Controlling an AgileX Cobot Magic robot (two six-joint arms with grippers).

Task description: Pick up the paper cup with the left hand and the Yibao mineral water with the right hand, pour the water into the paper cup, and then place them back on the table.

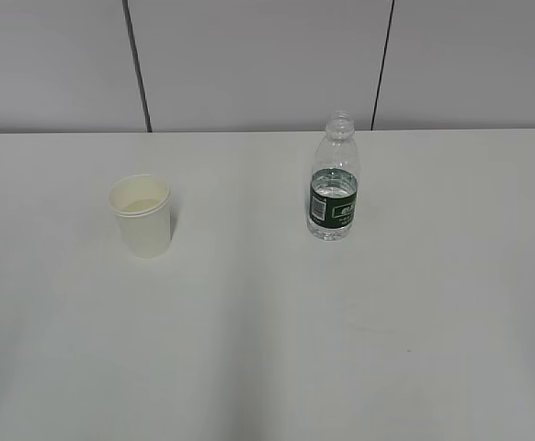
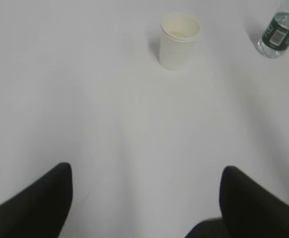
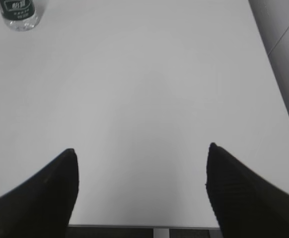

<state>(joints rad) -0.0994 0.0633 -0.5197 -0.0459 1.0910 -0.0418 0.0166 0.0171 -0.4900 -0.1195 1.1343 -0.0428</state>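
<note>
The cream paper cup (image 1: 142, 216) stands upright on the white table (image 1: 267, 349), left of centre. The Yibao water bottle (image 1: 334, 179), clear with a green label and no cap, stands upright to its right. Neither arm shows in the exterior view. In the left wrist view my left gripper (image 2: 147, 171) is open and empty, well short of the cup (image 2: 179, 39), with the bottle (image 2: 278, 34) at the top right. In the right wrist view my right gripper (image 3: 142, 148) is open and empty, far from the bottle (image 3: 18, 12) at the top left.
A grey panelled wall (image 1: 267, 64) runs behind the table. The right wrist view shows the table's near edge (image 3: 144, 226) below the fingers and its right edge (image 3: 276, 84) against the grey wall.
</note>
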